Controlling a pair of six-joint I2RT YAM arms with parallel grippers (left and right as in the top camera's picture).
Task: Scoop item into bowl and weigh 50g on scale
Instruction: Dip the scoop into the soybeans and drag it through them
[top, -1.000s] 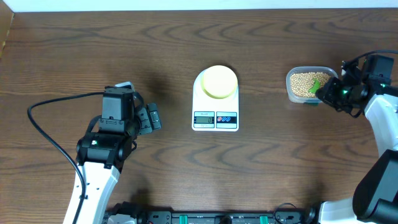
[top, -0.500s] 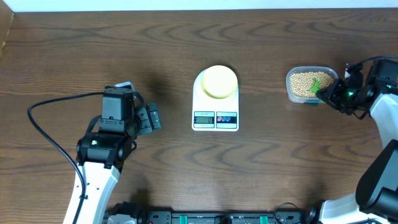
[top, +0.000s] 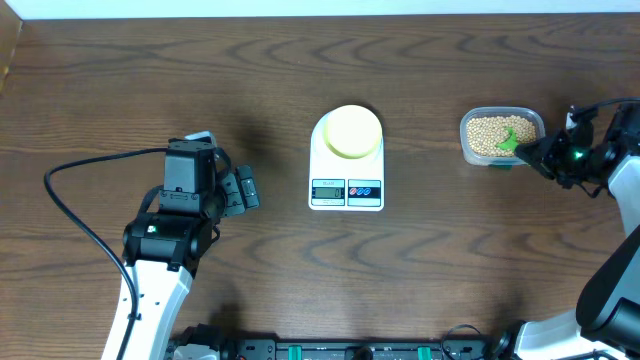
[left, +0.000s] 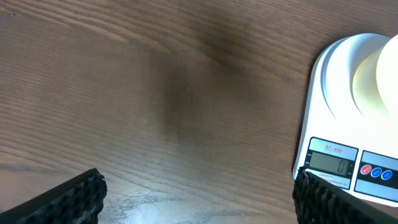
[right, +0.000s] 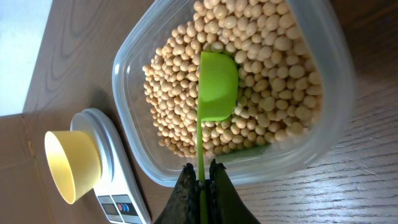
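Right gripper: mine, clamped tight on the thin handle of the green plastic scoop, at the right edge of the table, just right of the tub.
Scoop: its cup rests on top of the beans near the middle of the tub. I see no beans in it, so I judge no load is taken up yet.
Beans: the small round tan-yellow beans all lie in the clear rectangular plastic tub. It stands on the dark brown wooden table, right of the scale and apart from it.
Bowl: the small round pale yellow bowl sits on the far end of the scale's platform. It looks bare inside, with no beans visible.
Scale: the white rounded-rectangular digital kitchen scale stands at the middle of the table. Its grey display reads 0.
Left gripper: mine, jaws wide apart, holding nothing, high over bare wood left of the scale.
Done: the bowl is on the scale, the reading is 0, and the scoop is in my grip and among the beans.
Left: all of the weighing. I have to fill the scoop, carry it left to the bowl, tip it, and repeat until 50 shows, probably with small last additions.
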